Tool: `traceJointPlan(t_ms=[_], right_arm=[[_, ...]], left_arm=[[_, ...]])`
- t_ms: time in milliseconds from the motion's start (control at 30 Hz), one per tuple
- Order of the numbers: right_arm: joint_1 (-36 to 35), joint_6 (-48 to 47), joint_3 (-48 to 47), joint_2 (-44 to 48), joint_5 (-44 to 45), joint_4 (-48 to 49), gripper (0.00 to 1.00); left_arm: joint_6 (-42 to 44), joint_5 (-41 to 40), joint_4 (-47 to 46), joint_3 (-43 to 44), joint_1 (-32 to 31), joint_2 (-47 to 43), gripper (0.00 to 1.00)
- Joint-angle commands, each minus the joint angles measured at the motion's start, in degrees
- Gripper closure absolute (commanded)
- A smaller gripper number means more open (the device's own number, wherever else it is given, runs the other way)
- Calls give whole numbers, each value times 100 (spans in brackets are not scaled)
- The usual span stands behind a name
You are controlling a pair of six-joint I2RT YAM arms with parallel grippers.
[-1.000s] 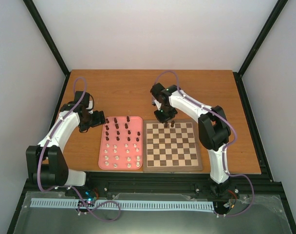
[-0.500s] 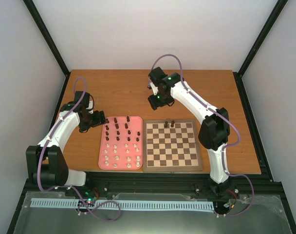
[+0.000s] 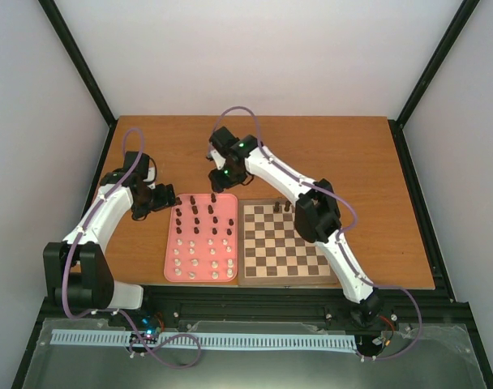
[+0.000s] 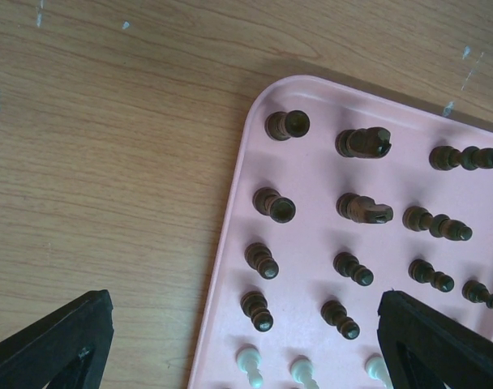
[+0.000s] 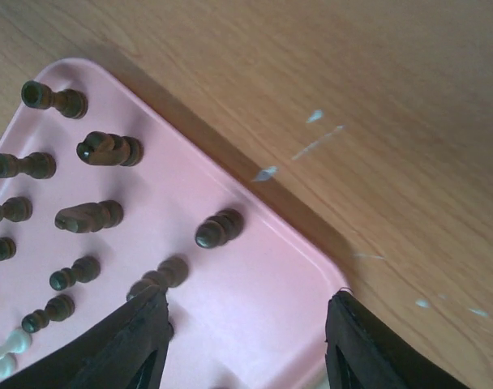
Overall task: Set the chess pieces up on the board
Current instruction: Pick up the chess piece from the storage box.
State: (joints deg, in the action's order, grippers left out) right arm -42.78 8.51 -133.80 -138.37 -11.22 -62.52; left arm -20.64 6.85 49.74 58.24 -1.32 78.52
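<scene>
The board [image 3: 285,240] lies at the right of the pink tray [image 3: 173,243]. Two dark brown chess pieces [image 3: 282,207] stand on the board's far row. Several dark pieces [image 3: 196,214] and cream-white pieces [image 3: 198,261] stand on the tray. My right gripper [image 3: 220,178] hovers over the tray's far right corner, open and empty. In the right wrist view it [image 5: 246,340] straddles bare tray [image 5: 255,308] near a dark piece [image 5: 216,229]. My left gripper [image 3: 167,197] is open and empty beside the tray's far left corner. In the left wrist view it [image 4: 246,356] looks onto dark pieces [image 4: 273,204].
The wooden table [image 3: 182,150] stretches behind the tray and the board. The right arm's elbow [image 3: 315,215] hangs over the board's far right part. Black frame posts [image 3: 84,77] stand at the table's far corners.
My right gripper has moved left from the board's far edge to above the tray's far right corner. Two dark pieces stay on the board. The left arm has not moved.
</scene>
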Motion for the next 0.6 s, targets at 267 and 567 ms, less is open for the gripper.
traceJointPlan(t_ms=[267, 567], right_arm=[[-107, 325, -398, -607, -389, 535, 53], [-198, 288, -463, -869, -539, 510, 57]], left_arm=[[36, 160, -121, 86, 30, -135, 0], [45, 129, -137, 22, 28, -203, 0]])
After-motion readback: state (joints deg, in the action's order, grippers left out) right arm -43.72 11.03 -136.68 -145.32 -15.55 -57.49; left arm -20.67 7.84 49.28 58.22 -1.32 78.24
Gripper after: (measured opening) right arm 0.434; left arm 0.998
